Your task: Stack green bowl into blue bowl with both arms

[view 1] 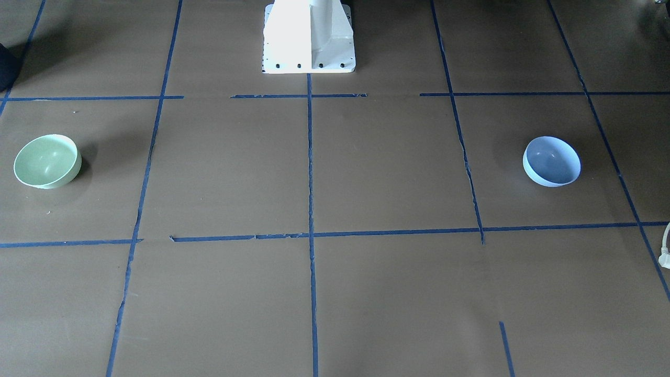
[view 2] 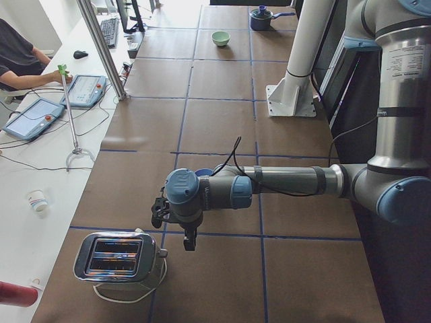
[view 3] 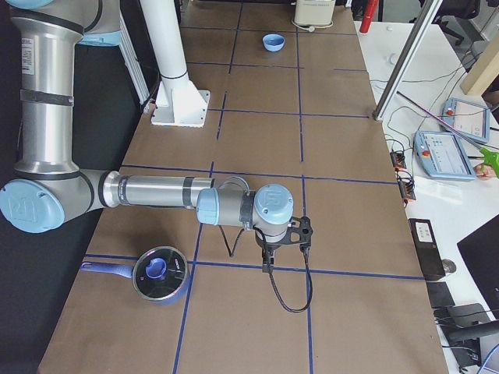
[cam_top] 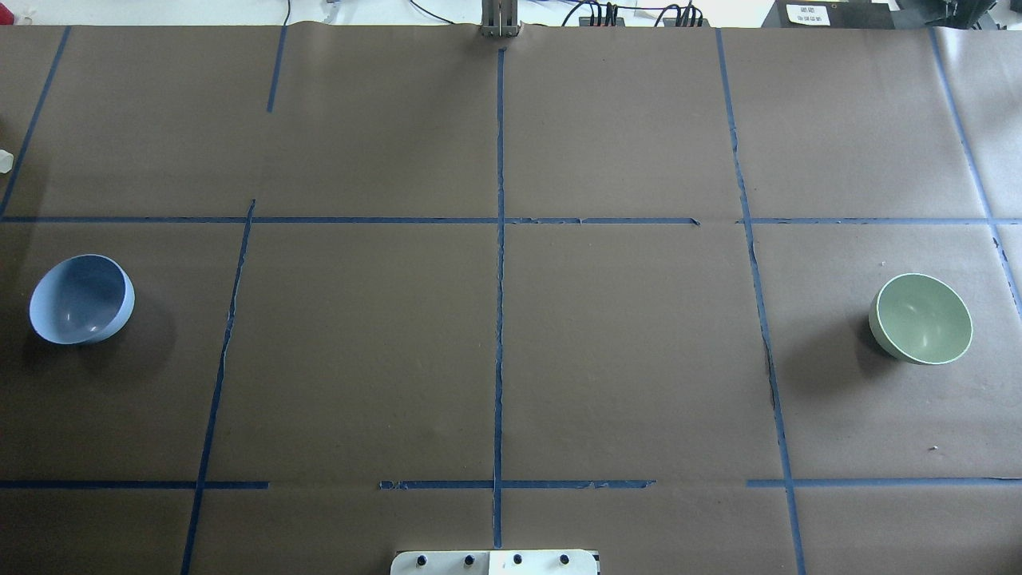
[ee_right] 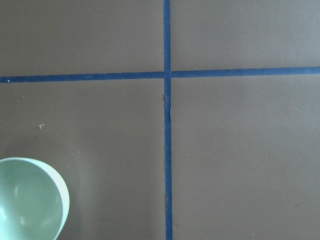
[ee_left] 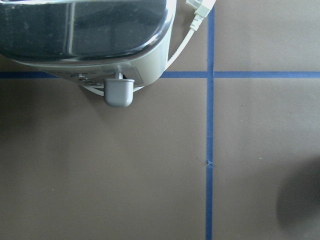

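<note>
Left gripper: the left gripper [view 2: 188, 241] is seen only in the left-end view, pointed down over the table [cam_top: 495, 359] close to a chrome toaster [view 2: 118, 256]. How far its jaws stand apart cannot be told. Nothing is seen in it.
Right gripper: the right gripper [view 3: 269, 261] is seen only in the right-end view, pointed down above a tape crossing, with a lidded blue saucepan [view 3: 160, 274] nearby on the table. Its opening cannot be told either, and no object is seen held.
Green bowl: the green bowl [ee_right: 27, 200] is found upright and empty at the lower left corner of the right wrist view, so it is placed off to one side of the right gripper, not beneath it.
Blue bowl: the blue bowl [cam_top: 80, 299] is set upright and empty on the left gripper's side, well apart from the green one. It is not shown in the left wrist view, which shows the toaster at its upper left and mostly bare table.
Handling: both bowls are judged light, rigid and glossy, hence slippery. A fall could chip them.
Hold point: the rim wall is best pinched, one finger inside and one outside.
Step in hand: no bowl has been touched, so approach to the blue bowl is judged first.
</note>
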`<state>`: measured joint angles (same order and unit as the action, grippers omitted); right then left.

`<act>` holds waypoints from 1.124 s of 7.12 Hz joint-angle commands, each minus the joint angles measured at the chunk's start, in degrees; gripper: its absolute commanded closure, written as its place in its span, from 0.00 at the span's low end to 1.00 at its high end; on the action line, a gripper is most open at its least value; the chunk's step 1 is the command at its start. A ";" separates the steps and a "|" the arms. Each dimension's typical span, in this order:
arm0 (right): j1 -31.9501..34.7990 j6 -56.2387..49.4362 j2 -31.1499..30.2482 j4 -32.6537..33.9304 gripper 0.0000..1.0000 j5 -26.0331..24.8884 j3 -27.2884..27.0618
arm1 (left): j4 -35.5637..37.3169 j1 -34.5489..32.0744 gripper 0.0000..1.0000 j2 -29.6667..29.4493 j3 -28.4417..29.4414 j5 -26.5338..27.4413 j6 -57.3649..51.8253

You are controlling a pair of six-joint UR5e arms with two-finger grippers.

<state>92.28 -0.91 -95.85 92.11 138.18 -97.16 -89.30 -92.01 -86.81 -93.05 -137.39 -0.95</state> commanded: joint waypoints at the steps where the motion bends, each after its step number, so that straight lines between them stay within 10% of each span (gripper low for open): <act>1: 0.00 0.03 -0.03 0.00 0.00 0.07 -0.13 | -13.85 6.19 0.00 3.46 -0.73 -3.33 15.61; 3: 0.00 -0.05 -0.03 0.00 0.00 0.07 -0.13 | -38.13 18.74 0.00 5.94 0.23 -1.93 44.07; 8: 0.00 0.03 0.05 0.00 0.00 0.07 -0.13 | -42.00 31.71 0.01 4.20 1.90 7.40 54.38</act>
<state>92.29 -0.88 -95.80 92.11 138.25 -97.26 -131.16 -62.20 -81.91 -92.03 -130.63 52.95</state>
